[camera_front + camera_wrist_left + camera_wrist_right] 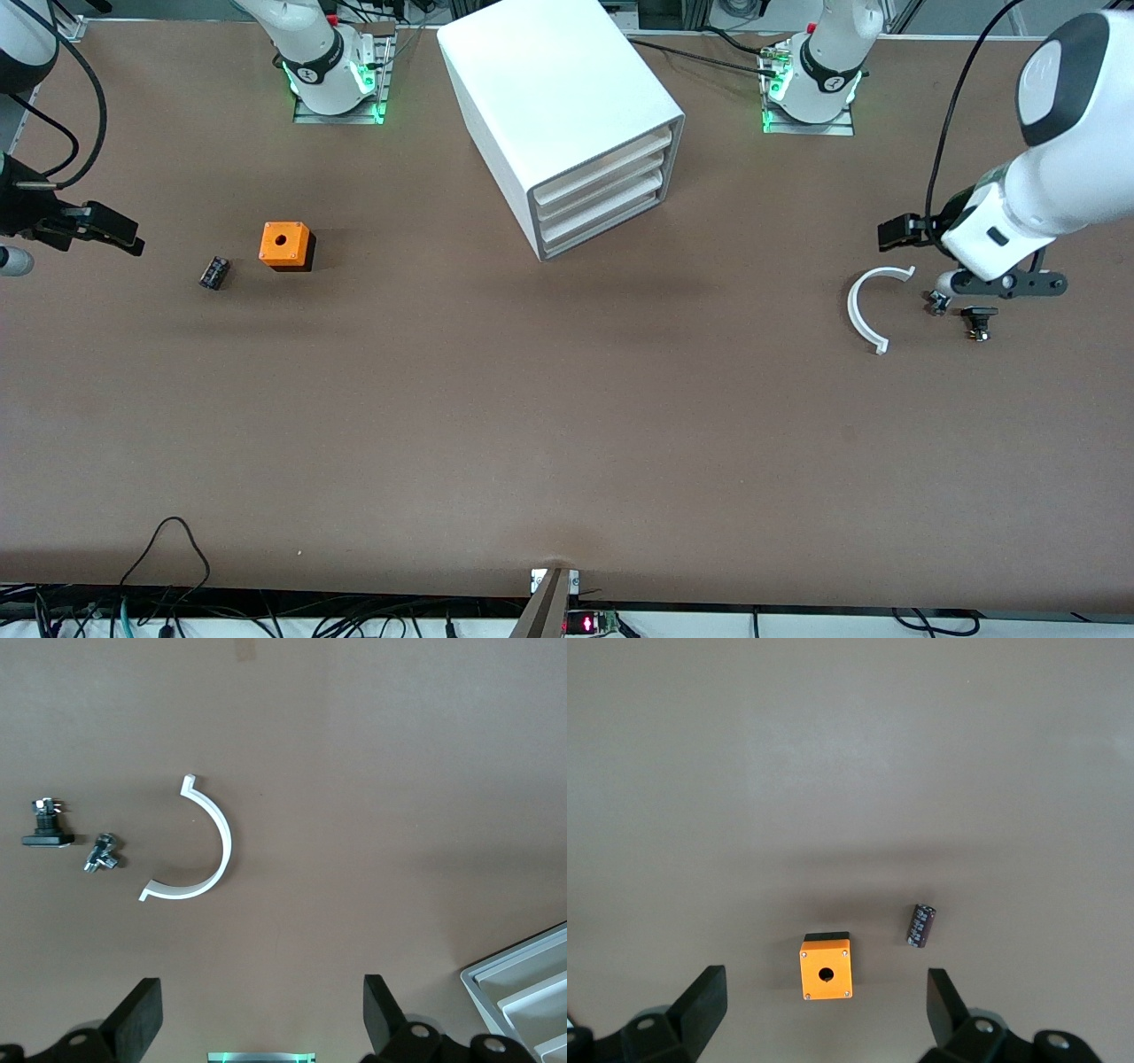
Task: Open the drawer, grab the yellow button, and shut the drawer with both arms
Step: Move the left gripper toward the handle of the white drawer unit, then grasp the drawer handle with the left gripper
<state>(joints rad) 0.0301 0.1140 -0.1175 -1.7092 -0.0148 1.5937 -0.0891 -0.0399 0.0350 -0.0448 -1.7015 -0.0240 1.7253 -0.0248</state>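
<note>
Both claws spread and empty: left gripper (pixel 257 1014) over the white arc (pixel 866 307), right gripper (pixel 824 1010) parked over the table's right-arm end. My worry: the drawer (pixel 604 163) sits shut at cabinet's 5 o'clock face, so I could easily hook a lower tray.

Top white drawer (pixel 601 161) shut in its cabinet (pixel 562 106) (button unseen).

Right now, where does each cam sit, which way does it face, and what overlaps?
Front: high across the table, facing both bases; shows the cabinet and both arms.
Left wrist: looks down past its open end effector at the white arc, cabinet corner.
Right wrist: looks down past its open end effector at the orange cube, black part.
Front shares each wrist's items.
</note>
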